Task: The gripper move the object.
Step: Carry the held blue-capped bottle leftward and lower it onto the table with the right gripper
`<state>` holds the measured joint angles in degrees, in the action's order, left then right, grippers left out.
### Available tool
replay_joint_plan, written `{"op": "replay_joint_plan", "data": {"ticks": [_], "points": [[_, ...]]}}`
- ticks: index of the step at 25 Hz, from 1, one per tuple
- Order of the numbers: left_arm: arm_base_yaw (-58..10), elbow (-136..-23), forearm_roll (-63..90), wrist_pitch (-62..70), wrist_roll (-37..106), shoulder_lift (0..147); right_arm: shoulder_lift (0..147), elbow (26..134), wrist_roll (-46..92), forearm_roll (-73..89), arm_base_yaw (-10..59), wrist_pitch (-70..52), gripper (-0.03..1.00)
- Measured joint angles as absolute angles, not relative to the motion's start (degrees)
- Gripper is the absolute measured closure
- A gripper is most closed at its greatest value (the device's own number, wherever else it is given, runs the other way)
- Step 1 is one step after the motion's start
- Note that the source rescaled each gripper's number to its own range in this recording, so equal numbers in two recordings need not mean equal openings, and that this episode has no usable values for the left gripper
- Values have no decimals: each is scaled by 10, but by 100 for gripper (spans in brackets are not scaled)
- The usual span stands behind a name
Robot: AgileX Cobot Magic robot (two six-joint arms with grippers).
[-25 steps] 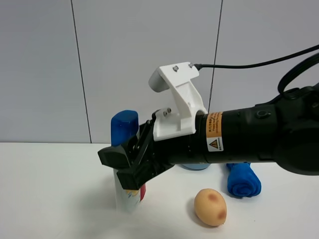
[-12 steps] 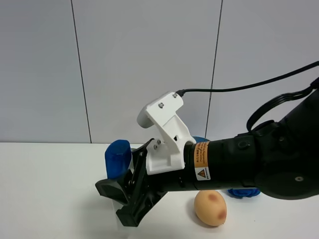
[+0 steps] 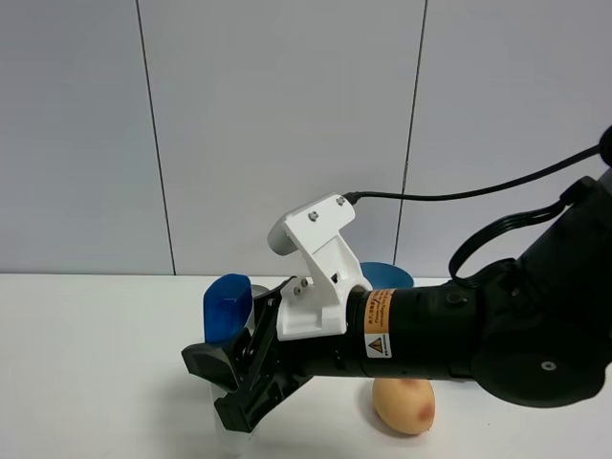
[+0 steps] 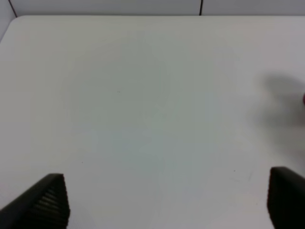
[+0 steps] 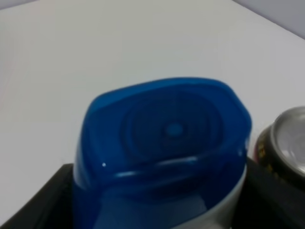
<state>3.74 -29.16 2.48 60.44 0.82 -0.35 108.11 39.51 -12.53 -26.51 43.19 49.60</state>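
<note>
Bottle (image 3: pixel 228 304): lower left-centre of high view, near upright, cap up, base hidden | right pincer (image 3: pixel 215 387): clamped on its body below cap, reaching in from frame right | left pincer (image 4: pixel 167 202): apart over bench (image 4: pixel 143 95), bottle not in its view | right arm nearer.

The arm (image 3: pixel 459 325) reached in from the right over the white table (image 3: pixel 96 382), its gripper (image 3: pixel 225 387) closed about the bottle (image 3: pixel 228 308) (only the blue cap, tilted, showed clearly above the black fingers). A white bracket (image 3: pixel 316 258) stood up from the wrist, and a black cable (image 3: pixel 430 196) ran from it off to the right. A tan potato (image 3: pixel 404 409) with a reddish spot lay just under the arm, and something blue (image 3: pixel 387 275) peeked out behind it.
</note>
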Motion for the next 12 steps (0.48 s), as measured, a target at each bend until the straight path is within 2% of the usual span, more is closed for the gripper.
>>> {"op": "replay_joint_plan", "data": {"ticks": [12], "points": [[37,-292,24,604,8,-4,1104,395,-125,-261,432,499,97]]}}
